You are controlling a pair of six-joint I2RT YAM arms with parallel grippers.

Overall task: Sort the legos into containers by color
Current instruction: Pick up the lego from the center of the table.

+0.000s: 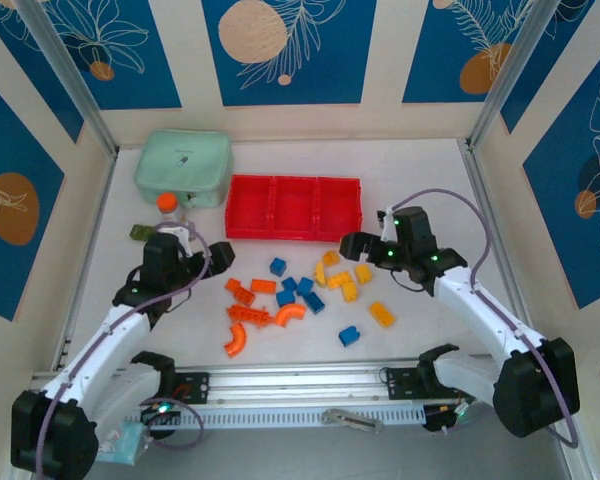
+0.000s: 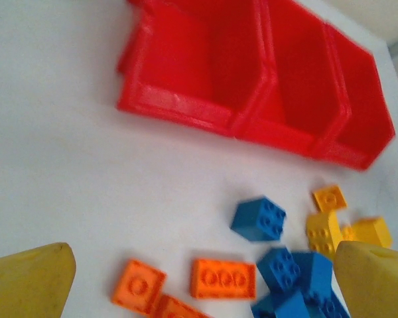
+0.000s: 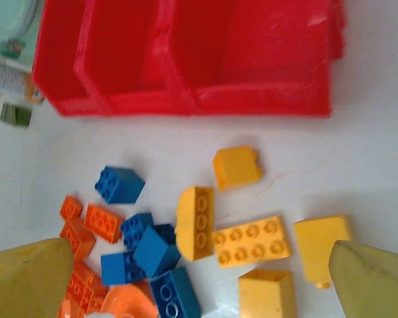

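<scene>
Small blue, orange and yellow legos lie scattered on the white table, just in front of the red three-compartment tray, which holds no bricks. The left gripper and right gripper hover either side of the pile, jaws spread wide, holding nothing. The bricks look light, rigid and smooth, so they will probably skid. Pinching across flat opposite sides seems safest. The curved orange pieces look trickier.
</scene>
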